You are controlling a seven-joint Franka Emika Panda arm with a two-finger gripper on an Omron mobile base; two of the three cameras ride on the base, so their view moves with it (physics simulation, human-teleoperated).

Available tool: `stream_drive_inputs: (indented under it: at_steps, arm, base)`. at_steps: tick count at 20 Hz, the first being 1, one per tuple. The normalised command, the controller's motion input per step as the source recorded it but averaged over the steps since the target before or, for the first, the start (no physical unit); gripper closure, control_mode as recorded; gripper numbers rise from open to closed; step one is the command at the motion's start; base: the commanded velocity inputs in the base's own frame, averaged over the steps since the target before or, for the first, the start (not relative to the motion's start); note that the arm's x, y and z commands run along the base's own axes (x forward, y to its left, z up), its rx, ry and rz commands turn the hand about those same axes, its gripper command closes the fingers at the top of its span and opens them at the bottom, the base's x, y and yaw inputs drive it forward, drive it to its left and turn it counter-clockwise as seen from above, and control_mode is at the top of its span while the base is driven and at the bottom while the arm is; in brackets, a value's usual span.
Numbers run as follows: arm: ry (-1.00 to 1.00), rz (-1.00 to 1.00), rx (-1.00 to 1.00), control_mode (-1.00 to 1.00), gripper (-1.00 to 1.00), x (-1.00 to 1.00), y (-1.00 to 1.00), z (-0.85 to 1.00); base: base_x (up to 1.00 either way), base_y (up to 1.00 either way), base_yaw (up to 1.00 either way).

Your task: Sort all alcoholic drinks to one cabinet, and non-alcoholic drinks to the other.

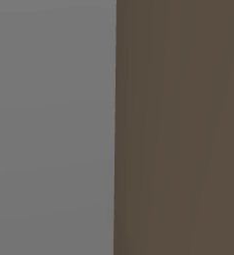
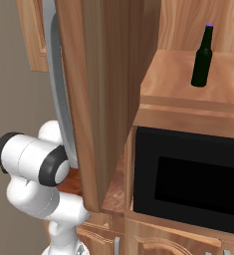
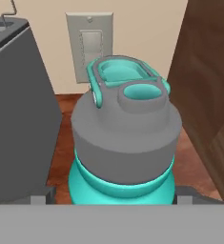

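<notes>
Hand view: pincer (image 3: pixel 111 200) spread wide astride the teal bottle (image 3: pixel 123 143); contact unclear.

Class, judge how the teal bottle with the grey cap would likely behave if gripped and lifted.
The teal bottle looks rigid and smooth, so probably slippery. Its wide grey cap suggests top-heaviness; it may tip if pushed high.
</notes>
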Motion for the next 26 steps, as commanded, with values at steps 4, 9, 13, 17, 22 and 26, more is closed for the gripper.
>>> stream_drive_inputs:
  at_steps: [4,9,13,17,22,26]
  arm:
    - [0.00,0.00,0.00,-1.00,1.00,0.00,-0.09,0.00]
    - [0.00,0.02,0.00,-1.00,1.00,-0.05,-0.17,0.03]
    - [0.00,0.01,0.00,-1.00,1.00,-0.50,-0.06,0.35]
    - [0.00,0.00,0.00,-1.00,1.00,-0.55,0.05,0.83]
    - [0.00,0.00,0.00,-1.00,1.00,-0.34,0.13,1.00]
    - [0.00,0.00,0.00,-1.00,1.00,-0.21,0.11,1.00]
  base:
    - [0.00,0.00,0.00]
    - [0.00,0.00,0.00]
    - [0.00,0.00,0.00]
    - [0.00,0.00,0.00]
    - [0.00,0.00,0.00]
    - [0.00,0.00,0.00]
